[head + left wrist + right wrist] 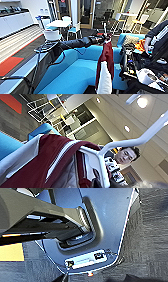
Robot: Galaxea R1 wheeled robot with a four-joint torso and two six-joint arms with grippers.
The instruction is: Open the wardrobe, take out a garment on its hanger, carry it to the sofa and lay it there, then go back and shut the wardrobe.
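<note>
The left gripper [108,37], clamped on the thin white hanger [117,145], holds the dark red, white-sleeved varsity jacket [106,60] hanging above the bright blue upholstered sofa [75,72]. The right gripper is fully open.

The left arm [75,43] is a black, jointed tube, thick and rounded, with a dark cable looping beneath it toward 7 o'clock. At 9 o'clock, a flat dark shoulder plate [46,46] carries black cabling. On the right wrist camera, the robot's base [110,218] shows as a smooth blue-grey shell with a recessed dark handle and a pale label plate near 6 o'clock.
</note>
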